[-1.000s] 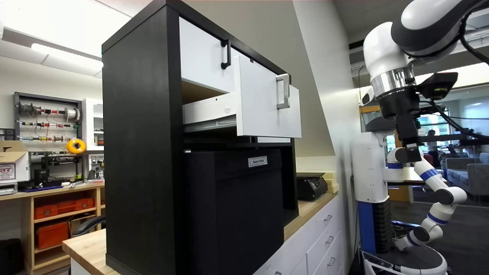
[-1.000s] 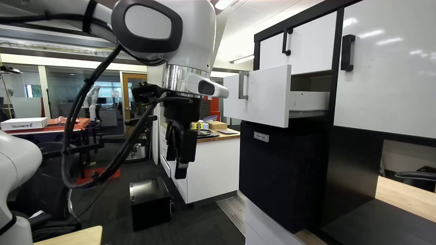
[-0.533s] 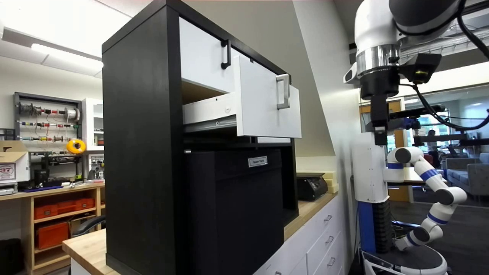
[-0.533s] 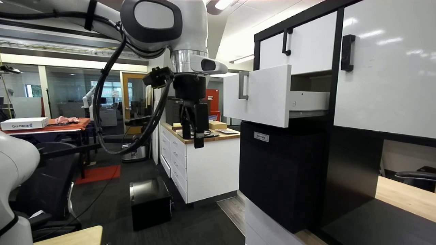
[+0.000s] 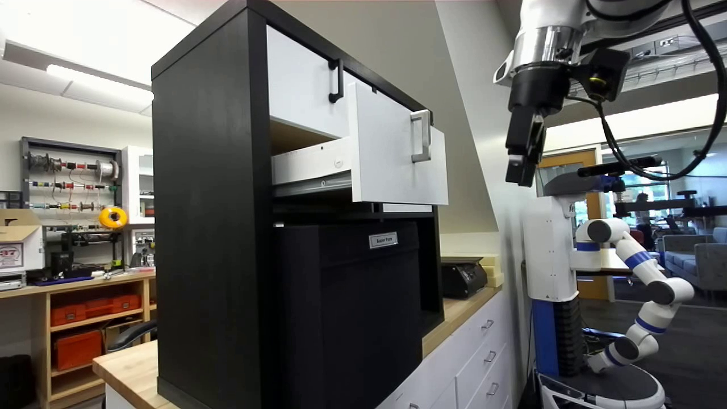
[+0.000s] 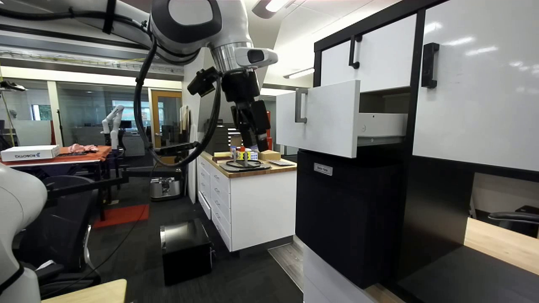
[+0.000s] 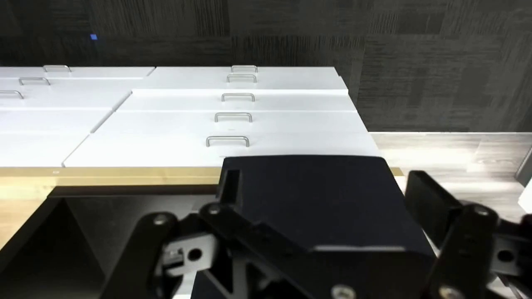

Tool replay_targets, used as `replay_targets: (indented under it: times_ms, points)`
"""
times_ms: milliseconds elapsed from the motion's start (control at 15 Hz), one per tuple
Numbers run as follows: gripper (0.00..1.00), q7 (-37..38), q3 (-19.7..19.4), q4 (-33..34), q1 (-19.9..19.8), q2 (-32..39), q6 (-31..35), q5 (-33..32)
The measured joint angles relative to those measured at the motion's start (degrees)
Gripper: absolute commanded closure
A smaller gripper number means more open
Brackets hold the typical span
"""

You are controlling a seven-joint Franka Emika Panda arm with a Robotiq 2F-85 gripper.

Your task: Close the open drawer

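A workroom with dark carpet and a pale wall surrounds a tall black cabinet. The drawer juts from the cabinet's upper part in both exterior views, below a closed-looking white front and above a big black box with a small label. A metal runner shows under the pale drawer side — it bears the drawer this far forward and should let it slide home under a steady push.

The gripper hangs in the air before the cabinet, tilted so that its tips lean toward it, and apart from the drawer in both exterior views. In the wrist view its 2 fingers are spread wide, with nothing pinched between them; the drawer cannot be made out there.

I take this as the approach, the closing itself not yet begun. The tilt probably serves to bring the tips against the drawer's front. A push calls for no grasp, so bringing the 2 fingers together may give firmer contact — and pressing near the middle should limit skewing. The grey bar handle stands proud and could catch a spread finger.
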Motion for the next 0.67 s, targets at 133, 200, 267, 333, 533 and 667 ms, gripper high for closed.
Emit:
replay_targets:
  times_ms: [133, 200, 267, 333, 533, 667]
  points:
    - [0.00, 1.39, 0.73, 0.64, 0.18, -0.01, 2.76, 0.01]
    - [0.00, 1.96, 1.15, 0.94, 0.23, -0.01, 4.08, 0.01]
    - [0.00, 2.24, 1.60, 1.20, 0.29, -0.01, 5.42, 0.01]
    - [0.00, 2.34, 2.05, 1.42, 0.34, -0.01, 6.92, 0.01]
    - [0.00, 2.38, 3.18, 1.93, 0.37, 0.03, 11.07, -0.17]
    - [0.00, 2.38, 3.64, 2.10, 0.37, 0.11, 13.40, -0.20]
